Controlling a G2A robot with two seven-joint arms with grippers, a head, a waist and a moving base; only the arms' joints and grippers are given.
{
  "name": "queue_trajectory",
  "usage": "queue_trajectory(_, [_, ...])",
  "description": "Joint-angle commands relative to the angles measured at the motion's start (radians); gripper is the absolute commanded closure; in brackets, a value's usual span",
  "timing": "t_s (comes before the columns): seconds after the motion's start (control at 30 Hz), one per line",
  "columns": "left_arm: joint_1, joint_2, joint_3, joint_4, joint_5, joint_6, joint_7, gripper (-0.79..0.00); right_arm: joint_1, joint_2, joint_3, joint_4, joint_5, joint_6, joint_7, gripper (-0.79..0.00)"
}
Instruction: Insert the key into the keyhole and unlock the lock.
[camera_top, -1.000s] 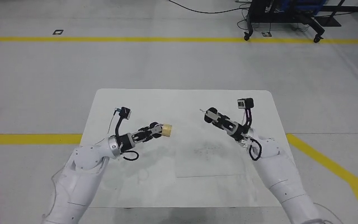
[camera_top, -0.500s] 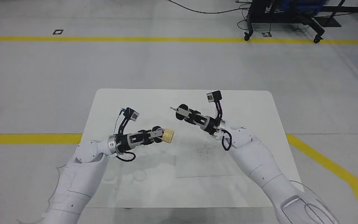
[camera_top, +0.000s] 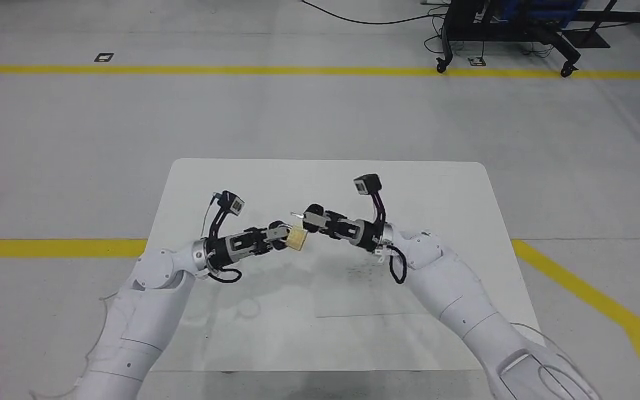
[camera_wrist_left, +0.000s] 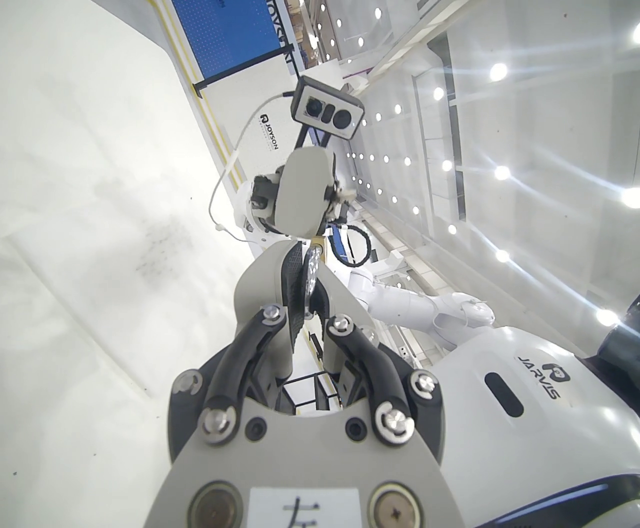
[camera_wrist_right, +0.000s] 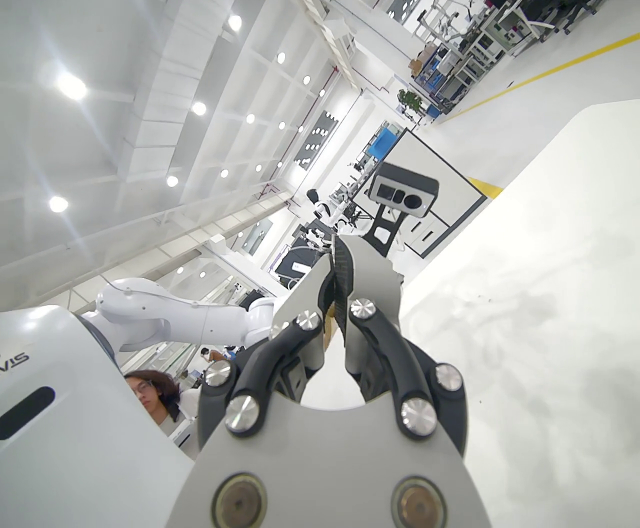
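Note:
In the top view my left gripper (camera_top: 279, 238) is shut on a brass padlock (camera_top: 296, 238) held above the middle of the white table (camera_top: 420, 190). In the left wrist view its fingers (camera_wrist_left: 292, 270) clamp the lock's silver shackle (camera_wrist_left: 311, 272), and a sliver of brass (camera_wrist_left: 316, 245) shows past the tips. My right gripper (camera_top: 311, 218) is shut on a thin silver key (camera_top: 296, 214), whose tip sits just above the padlock. In the right wrist view the right gripper (camera_wrist_right: 336, 257) is shut, and the key is hidden between its pads.
The table top (camera_wrist_right: 525, 280) bears faint dark smudges (camera_top: 365, 268) under the right forearm. A black wheeled stand (camera_top: 510, 35) is on the floor far behind the table. Yellow floor lines (camera_top: 250, 70) run past it.
My right arm has swung left toward the middle, bringing the key from the table's right half up to the padlock. The left arm has shifted only slightly, still holding the lock.

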Motion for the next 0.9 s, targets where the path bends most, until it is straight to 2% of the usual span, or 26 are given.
queue_trajectory(0.0, [-0.004,0.000,-0.004,0.009,-0.006,0.005,0.008,0.000,-0.011,0.004,0.003,-0.010,-0.012,-0.006,0.012,0.000])
queue_trajectory(0.27, [-0.002,0.003,-0.014,0.017,0.002,0.000,0.042,0.000,-0.063,0.024,0.043,-0.075,-0.019,-0.029,0.020,0.000])
queue_trajectory(0.6, [-0.001,0.004,-0.013,0.006,0.035,-0.013,0.052,0.000,-0.065,0.024,0.046,-0.078,-0.015,-0.029,0.017,0.000])
queue_trajectory(0.7, [0.011,0.002,0.010,-0.040,0.078,0.101,0.135,0.000,-0.065,0.024,0.046,-0.078,-0.015,-0.029,0.017,0.000])
queue_trajectory(0.77, [0.009,0.000,0.020,-0.060,0.045,0.227,0.167,0.000,-0.069,0.027,0.057,-0.085,-0.052,0.001,-0.013,0.000])
queue_trajectory(0.87, [-0.012,-0.004,0.028,-0.065,-0.023,0.430,0.204,0.000,-0.118,0.039,0.092,-0.167,-0.117,0.067,-0.083,0.000])
